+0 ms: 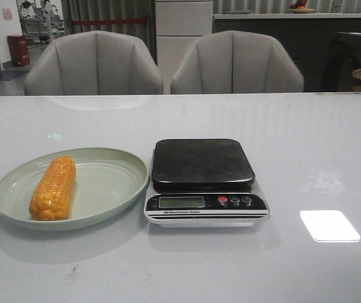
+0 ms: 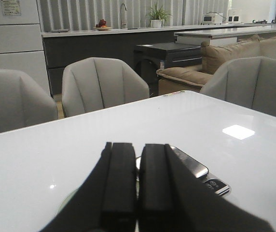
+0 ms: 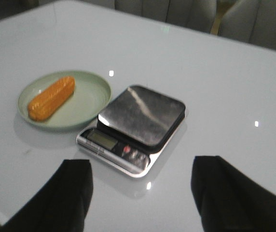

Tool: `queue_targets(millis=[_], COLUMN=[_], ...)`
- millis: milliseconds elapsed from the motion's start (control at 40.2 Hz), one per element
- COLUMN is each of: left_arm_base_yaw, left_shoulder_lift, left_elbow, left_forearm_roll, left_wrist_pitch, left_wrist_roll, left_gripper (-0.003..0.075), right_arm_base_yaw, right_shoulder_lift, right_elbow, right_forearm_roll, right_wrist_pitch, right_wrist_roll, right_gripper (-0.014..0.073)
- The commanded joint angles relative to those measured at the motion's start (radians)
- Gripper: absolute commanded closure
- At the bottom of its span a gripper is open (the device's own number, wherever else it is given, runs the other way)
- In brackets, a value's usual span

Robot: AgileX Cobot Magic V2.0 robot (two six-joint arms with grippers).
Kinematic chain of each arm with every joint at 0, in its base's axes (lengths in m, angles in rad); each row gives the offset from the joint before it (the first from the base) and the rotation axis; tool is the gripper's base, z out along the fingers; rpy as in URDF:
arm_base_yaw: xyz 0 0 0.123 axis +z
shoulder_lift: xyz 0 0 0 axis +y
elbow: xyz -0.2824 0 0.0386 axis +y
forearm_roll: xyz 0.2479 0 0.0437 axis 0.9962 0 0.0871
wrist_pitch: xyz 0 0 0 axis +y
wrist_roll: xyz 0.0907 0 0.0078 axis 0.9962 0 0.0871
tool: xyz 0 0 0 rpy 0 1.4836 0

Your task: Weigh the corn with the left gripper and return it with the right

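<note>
The orange-yellow corn [image 1: 53,188] lies on a pale green plate [image 1: 114,183] at the left of the white table; it also shows in the right wrist view [image 3: 51,98]. A kitchen scale [image 1: 203,181] with a dark platform stands just right of the plate, and its platform is bare. In the left wrist view my left gripper [image 2: 137,186] is shut and empty, with the scale's corner [image 2: 200,170] beyond the fingers. In the right wrist view my right gripper [image 3: 140,191] is open and empty, above the table short of the scale [image 3: 135,128]. Neither gripper shows in the front view.
Two grey chairs [image 1: 95,63] stand behind the table's far edge. A bright light patch [image 1: 329,225] lies on the table right of the scale. A sofa [image 2: 215,63] and counter are in the background.
</note>
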Motion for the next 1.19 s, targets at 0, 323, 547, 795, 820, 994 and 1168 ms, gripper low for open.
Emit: queue_targets(millis=[0,323,547,795,820,994,1168], left_arm_base_yaw=[0.0,0.0,0.0,0.0,0.0,0.0,0.0], left_shoulder_lift=[0.014,0.014,0.014,0.014,0.014,0.014,0.014], left_elbow=[-0.024,-0.024,-0.024,-0.024,-0.024,-0.024,-0.014], left_forearm_roll=[0.001,0.001,0.001,0.001,0.001,0.001,-0.004], left_wrist_pitch=[-0.083,-0.083,-0.083,-0.083,-0.083,-0.083,-0.086], left_wrist_roll=[-0.003,-0.003,-0.003,-0.003,-0.003,-0.003,-0.003], left_gripper=[0.0606,0.0606,0.0606,0.0606,0.0606,0.0606,0.0606], right_arm_base_yaw=[-0.005,-0.005,-0.005,-0.005,-0.005,-0.005,-0.005], right_shoulder_lift=[-0.06,-0.105,-0.105,-0.105,-0.105,-0.105,-0.105], right_elbow=[0.061,0.128,0.128,0.128,0.128,0.128,0.128], right_forearm_roll=[-0.01,-0.01,-0.009,-0.009,-0.009,-0.009,-0.009], right_wrist_pitch=[-0.221,-0.314,-0.283,-0.28,-0.28,-0.28,-0.28], right_wrist_roll=[-0.011,-0.01,-0.009,-0.009,-0.009,-0.009,-0.009], right_gripper=[0.0051,0.0093,0.0417,0.0407,0.0407,0.0407,0.0407])
